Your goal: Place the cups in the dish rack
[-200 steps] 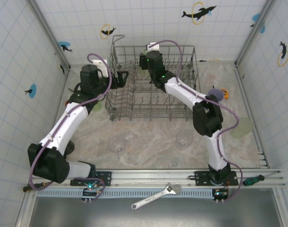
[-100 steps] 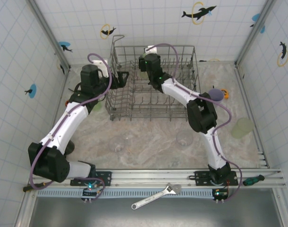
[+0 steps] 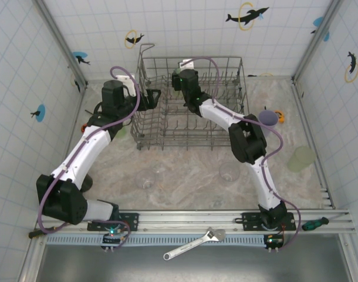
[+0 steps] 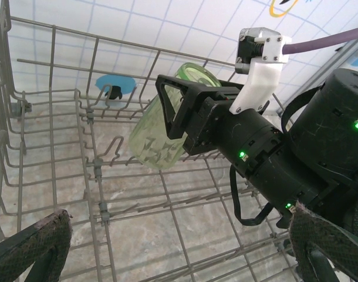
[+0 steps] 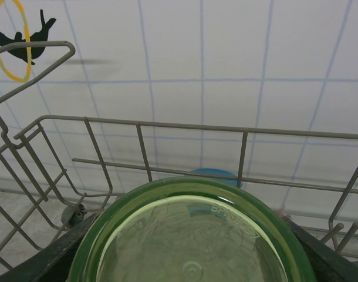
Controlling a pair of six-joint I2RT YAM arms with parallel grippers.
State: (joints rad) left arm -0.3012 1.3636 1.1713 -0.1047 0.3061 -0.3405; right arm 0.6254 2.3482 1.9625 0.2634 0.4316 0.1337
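Left wrist camera gives you the right gripper [image 4: 178, 111] clamped on a light green cup [image 4: 157, 143], which hangs tilted above the tines inside the dish rack [image 4: 97, 176]. Your left gripper [image 4: 179, 247] sits at the rack's left wall, jaws wide apart. A lavender cup [image 3: 268, 117] stands on the table [image 3: 191, 165], right of the rack.
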